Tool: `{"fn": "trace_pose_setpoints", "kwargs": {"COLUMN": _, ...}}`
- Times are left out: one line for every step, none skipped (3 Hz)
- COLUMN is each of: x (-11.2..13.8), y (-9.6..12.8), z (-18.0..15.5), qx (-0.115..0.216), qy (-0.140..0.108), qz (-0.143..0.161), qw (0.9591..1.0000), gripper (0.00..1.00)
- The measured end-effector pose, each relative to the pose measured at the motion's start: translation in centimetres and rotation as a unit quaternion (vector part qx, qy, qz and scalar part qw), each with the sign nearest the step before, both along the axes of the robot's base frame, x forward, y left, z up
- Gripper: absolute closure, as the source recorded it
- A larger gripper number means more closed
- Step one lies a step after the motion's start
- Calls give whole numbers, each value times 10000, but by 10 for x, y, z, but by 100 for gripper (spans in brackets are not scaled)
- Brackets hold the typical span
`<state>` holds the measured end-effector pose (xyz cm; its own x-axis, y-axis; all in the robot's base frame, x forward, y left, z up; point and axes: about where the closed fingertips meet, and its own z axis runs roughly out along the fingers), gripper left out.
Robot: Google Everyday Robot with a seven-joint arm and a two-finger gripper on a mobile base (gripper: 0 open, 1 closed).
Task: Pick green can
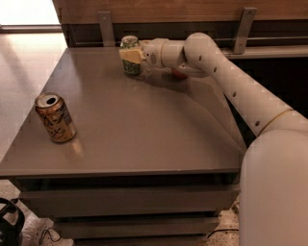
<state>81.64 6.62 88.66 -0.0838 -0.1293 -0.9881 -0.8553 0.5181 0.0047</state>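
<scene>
A small green and white drink can with dark squiggly markings and a silver top rim (130, 67) is found upright near the far edge of a flat grey-brown desk (144, 129), at about 12 o'clock on the desk top and slightly towards 11. The white pincer with its pale yellow tip (131, 54) is placed at this green can, at mid-height, and the yellow tip is seen lying across the can's near side, so that the can's middle is covered by it. Whether the pincer is clamped on the can or only set about it cannot be told. The can's base is seen resting on the desk. The pincer is carried by a white jointed arm (231, 81), which is stretched across the desk from about 4 o'clock, where the robot's rounded white body (274, 192) is seen. A small reddish thing (179, 74) is partly hidden beneath the arm at about 1 o'clock; what it is cannot be made out. An orange-brown can with black lettering and an opened silver top (55, 118) is stood upright at about 9 o'clock, near the left edge and well apart from the green can. Behind the desk, a wooden panel (192, 9) with two grey metal brackets (106, 28) is seen.
</scene>
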Motion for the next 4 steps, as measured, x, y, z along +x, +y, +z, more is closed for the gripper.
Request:
{"fn": "trace_pose_setpoints", "kwargs": {"x": -8, "y": -4, "z": 17, "qx": -30, "qy": -109, "qz": 79, "qw": 9999, "gripper": 100}}
{"fn": "trace_pose_setpoints", "kwargs": {"x": -17, "y": -12, "z": 42, "qx": -117, "qy": -312, "qz": 103, "qw": 9994, "gripper": 100}}
{"fn": "trace_pose_setpoints", "kwargs": {"x": -26, "y": -16, "z": 69, "qx": -209, "qy": -567, "qz": 124, "qw": 9981, "gripper": 100}}
{"fn": "trace_pose_setpoints", "kwargs": {"x": -34, "y": -18, "z": 96, "qx": -234, "qy": -878, "qz": 162, "qw": 9957, "gripper": 100}}
